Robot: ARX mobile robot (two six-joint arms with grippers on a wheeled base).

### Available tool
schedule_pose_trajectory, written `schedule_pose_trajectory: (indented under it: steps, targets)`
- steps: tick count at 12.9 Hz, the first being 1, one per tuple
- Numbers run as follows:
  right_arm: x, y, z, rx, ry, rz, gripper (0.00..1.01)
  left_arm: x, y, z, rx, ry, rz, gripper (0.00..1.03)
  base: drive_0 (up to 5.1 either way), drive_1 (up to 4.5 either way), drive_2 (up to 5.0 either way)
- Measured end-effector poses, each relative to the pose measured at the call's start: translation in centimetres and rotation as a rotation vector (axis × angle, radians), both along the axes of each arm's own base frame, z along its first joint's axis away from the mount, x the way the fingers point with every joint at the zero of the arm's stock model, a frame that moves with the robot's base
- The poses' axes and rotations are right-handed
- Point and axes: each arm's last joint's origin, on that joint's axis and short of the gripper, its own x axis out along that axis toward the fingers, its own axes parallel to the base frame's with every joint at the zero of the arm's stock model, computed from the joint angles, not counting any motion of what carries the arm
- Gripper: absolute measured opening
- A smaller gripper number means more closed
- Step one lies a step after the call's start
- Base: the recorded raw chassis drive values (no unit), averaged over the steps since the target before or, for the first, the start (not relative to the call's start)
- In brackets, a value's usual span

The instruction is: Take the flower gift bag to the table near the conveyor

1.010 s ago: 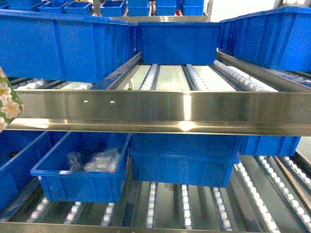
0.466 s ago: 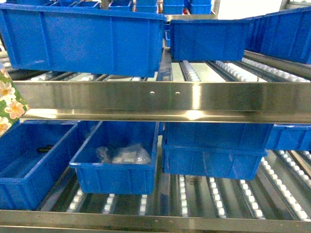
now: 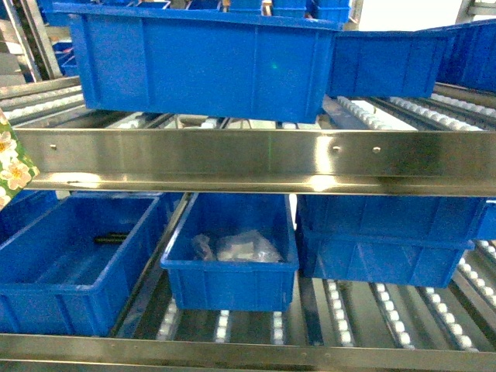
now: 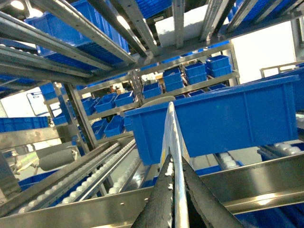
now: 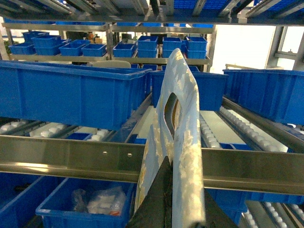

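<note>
Both tools pinch flower gift bag point(image 5: 183, 137) edges; we risk snagging it on conveyor point(image 3: 256, 161) rail.

Bright blue plastic bins point(image 3: 205, 58) sit on the silvery stainless-steel conveyor point(image 3: 256, 161) with white rollers point(image 3: 335, 306), while the flower gift bag point(image 3: 11, 163) shows cream blossoms on green.
</note>
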Motion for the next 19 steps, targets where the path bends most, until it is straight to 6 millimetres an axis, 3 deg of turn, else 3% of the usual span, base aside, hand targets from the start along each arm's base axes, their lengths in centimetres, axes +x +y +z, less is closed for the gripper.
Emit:
schedule_pose_trajectory:
  steps: [19]
  targets:
    - [0.0, 0.0, 0.0, 0.0, 0.0, 0.0, 0.02, 0.01, 0.0, -0.03, 0.001, 0.003, 0.0, 0.02, -4.9, 2.25, 2.7]
